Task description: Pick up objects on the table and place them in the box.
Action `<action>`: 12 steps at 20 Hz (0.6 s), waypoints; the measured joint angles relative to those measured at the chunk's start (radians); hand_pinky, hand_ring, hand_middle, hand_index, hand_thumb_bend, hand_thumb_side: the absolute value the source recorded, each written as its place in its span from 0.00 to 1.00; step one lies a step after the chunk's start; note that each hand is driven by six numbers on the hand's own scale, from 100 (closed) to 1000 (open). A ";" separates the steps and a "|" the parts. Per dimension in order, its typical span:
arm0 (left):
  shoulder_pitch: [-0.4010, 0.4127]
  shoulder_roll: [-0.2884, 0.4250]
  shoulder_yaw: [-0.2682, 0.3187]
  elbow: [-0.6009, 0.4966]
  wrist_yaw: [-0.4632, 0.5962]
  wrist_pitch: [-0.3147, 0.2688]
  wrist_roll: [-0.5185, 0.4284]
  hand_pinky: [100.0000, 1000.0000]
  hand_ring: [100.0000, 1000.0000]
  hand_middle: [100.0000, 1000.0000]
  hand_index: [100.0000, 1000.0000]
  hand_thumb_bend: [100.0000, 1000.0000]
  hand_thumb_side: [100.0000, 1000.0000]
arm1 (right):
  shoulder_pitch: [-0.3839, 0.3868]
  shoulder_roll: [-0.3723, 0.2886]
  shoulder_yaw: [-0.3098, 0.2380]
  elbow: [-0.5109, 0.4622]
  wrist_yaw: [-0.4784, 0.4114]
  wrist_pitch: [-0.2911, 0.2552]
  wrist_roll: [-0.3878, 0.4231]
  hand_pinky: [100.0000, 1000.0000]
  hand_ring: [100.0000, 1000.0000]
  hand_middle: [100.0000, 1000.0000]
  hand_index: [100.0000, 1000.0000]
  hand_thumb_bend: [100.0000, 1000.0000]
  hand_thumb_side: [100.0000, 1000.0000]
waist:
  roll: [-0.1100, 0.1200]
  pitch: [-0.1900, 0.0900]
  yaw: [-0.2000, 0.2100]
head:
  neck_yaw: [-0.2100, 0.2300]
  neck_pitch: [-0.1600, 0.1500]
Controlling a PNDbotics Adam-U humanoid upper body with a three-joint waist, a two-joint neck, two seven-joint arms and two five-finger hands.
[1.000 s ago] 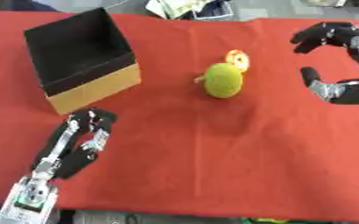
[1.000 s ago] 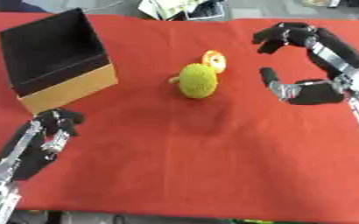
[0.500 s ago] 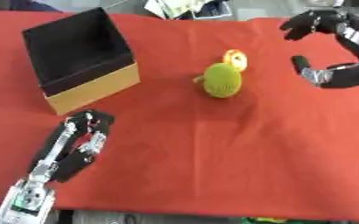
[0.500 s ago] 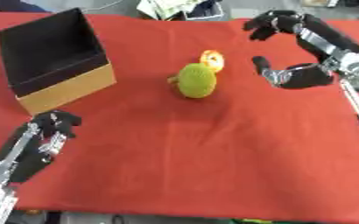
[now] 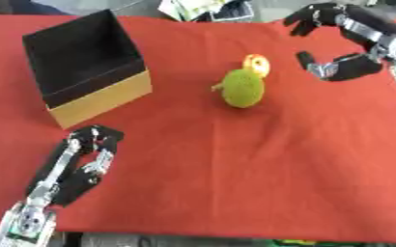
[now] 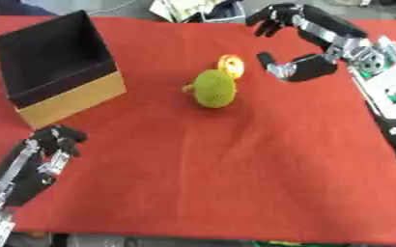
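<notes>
At the near left, the left hand [image 5: 90, 149] hovers above the red cloth [image 5: 235, 178], fingers curled in, holding nothing; its silver-and-black forearm runs off the near edge. The right eye view shows more of the right arm: the white forearm panel [image 6: 389, 91] down the right side, which the left eye view mostly cuts off. The left eye view gives more cloth to the left of the box.

The red cloth covers the whole table. A dark strip of floor shows along the near edge, and some clutter, papers or packaging [image 5: 197, 9], sits past the far edge; I can't make out what it is.

Mid-table, right of centre: a green bumpy fruit [image 5: 242, 89], roughly round, short stem stub pointing left. Just behind it, touching or nearly so, is a small yellow-orange object [image 5: 255, 64]; its shape is unclear.

Far left: the box [image 5: 87, 67], black inside, tan outer wall, open top up, set askew with one corner toward the near side, and empty as far as can be seen.

Far right: the right hand [image 6: 296, 43] hovers above the cloth, fingers and thumb spread apart in a wide C, gripping nothing, just right of the two fruits, not touching them.
</notes>
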 measured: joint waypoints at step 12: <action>-0.001 0.000 -0.005 0.000 0.004 -0.002 -0.006 0.57 0.71 0.59 0.69 0.00 0.71 | -0.062 0.093 0.023 0.216 0.169 -0.069 0.023 0.72 0.76 0.81 0.91 0.00 0.21 | 0.001 0.000 0.006 | -0.011 0.000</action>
